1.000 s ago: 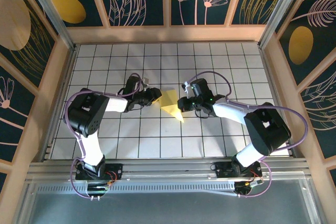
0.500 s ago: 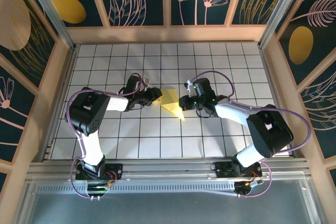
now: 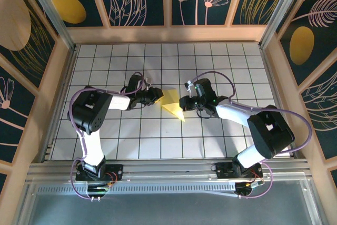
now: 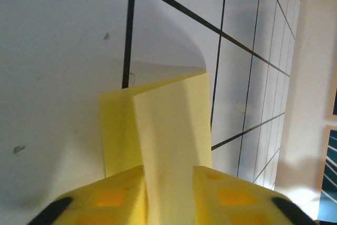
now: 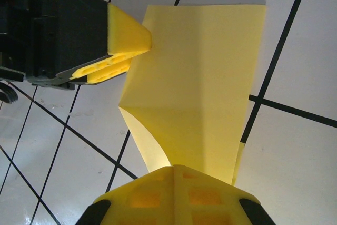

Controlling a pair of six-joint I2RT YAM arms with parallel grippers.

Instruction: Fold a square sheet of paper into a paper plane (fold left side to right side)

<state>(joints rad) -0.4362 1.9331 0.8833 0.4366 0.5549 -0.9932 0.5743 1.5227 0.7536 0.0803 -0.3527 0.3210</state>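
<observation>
While right gripper [image 5: 174,169] is clamped on one edge of the part-folded yellow paper [image 3: 172,104], left gripper [image 4: 168,175] straddles a raised flap on the opposite side, can't tell if it's actually pinching; paper sits mid-table [image 3: 147,130] between both grippers

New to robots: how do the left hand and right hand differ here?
The left hand holds its fingers apart, a flap of the paper between them; the right hand is shut on its edge. The left hand is at the paper's left, the right hand at its right. Both have yellow fingers.
</observation>
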